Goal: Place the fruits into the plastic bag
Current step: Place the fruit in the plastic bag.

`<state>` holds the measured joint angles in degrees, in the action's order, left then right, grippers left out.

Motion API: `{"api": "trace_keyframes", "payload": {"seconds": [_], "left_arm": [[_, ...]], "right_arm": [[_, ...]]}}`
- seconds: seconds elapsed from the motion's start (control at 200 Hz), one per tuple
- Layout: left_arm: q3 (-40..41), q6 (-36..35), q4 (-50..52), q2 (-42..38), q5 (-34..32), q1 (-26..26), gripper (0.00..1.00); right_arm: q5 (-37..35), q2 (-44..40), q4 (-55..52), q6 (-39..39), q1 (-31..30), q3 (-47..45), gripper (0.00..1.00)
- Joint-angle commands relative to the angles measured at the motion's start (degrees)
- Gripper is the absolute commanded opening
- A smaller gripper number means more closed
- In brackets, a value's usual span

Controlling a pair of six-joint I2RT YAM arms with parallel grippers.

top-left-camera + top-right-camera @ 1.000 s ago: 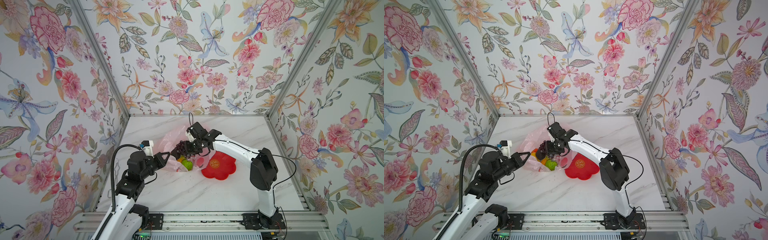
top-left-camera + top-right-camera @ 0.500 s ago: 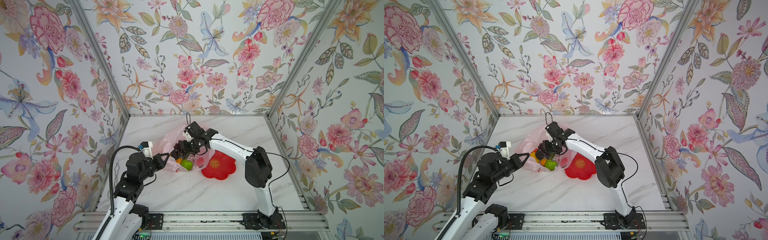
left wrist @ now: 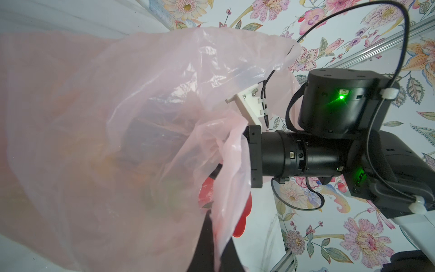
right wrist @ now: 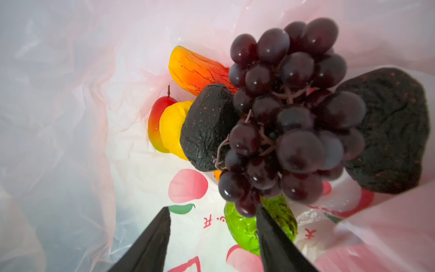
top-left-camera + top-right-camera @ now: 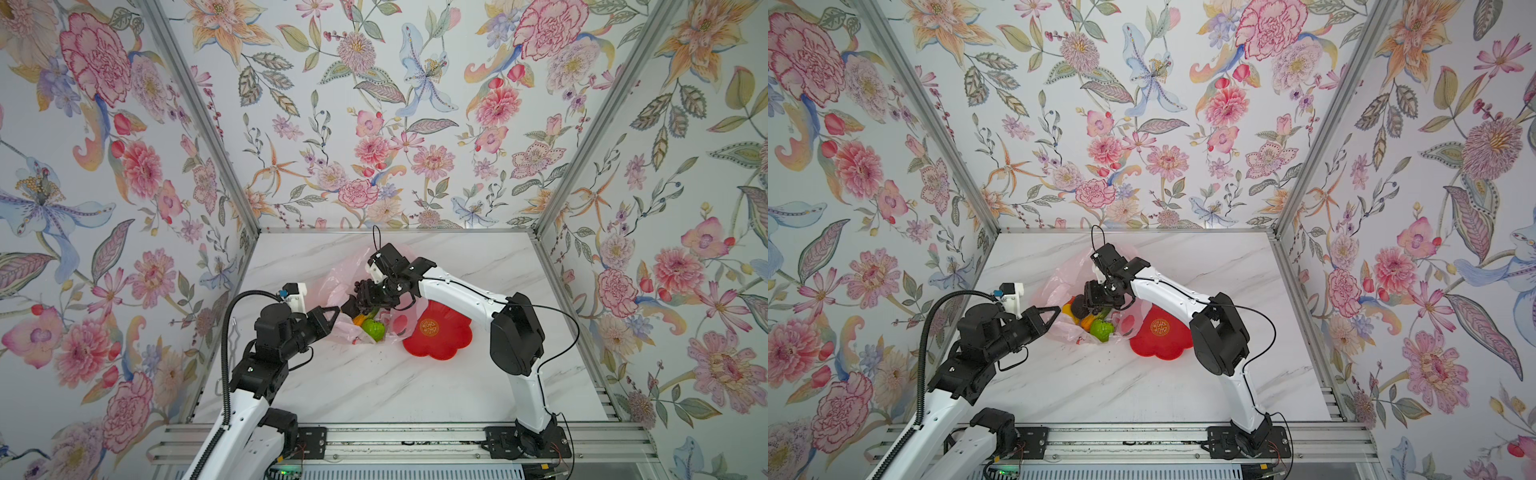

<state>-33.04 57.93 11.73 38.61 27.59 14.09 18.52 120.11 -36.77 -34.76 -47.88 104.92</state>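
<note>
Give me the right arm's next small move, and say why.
Probably draw the right gripper straight back out of the plastic bag. Its jaws stand open on nothing, the grapes lie on the other fruits inside, no fruit shows on the red dish, and the left gripper pinches the bag's edge.

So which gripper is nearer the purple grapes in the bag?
Right. The right gripper is inside the plastic bag, jaws open, with the grapes just past its fingertips. The left gripper is outside, shut on the bag's edge, film between it and them.
</note>
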Motion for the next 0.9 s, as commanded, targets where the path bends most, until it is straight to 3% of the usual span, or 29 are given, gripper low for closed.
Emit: {"api": "trace_keyframes", "payload": {"seconds": [0.0,0.025,0.05,0.06,0.31,0.896], "left_arm": [[0.2,0.1,-0.6,-0.8,-1.0,-0.6,0.0],[0.2,0.1,-0.4,-0.9,-1.0,-0.6,0.0],[0.3,0.1,-0.3,-1.1,-1.1,-0.6,0.0],[0.3,0.1,-0.4,-1.1,-1.1,-0.6,0.0],[0.2,0.2,-0.5,-0.9,-1.2,-0.6,0.0],[-0.8,-0.2,-2.9,2.1,-1.1,-0.7,0.0]], "right_arm": [[0.1,-1.7,-0.8,1.1,0.4,0.2,0.69],[0.1,-1.8,-0.9,1.1,0.4,0.3,0.75],[0.3,-1.7,-0.9,1.0,0.3,0.5,0.98],[0.4,-1.7,-0.9,1.1,0.2,0.5,1.0],[0.2,-3.4,-1.7,2.2,-1.3,1.6,0.99],[-14.8,-20.3,-3.5,8.9,-5.0,-0.7,0.99]]}}
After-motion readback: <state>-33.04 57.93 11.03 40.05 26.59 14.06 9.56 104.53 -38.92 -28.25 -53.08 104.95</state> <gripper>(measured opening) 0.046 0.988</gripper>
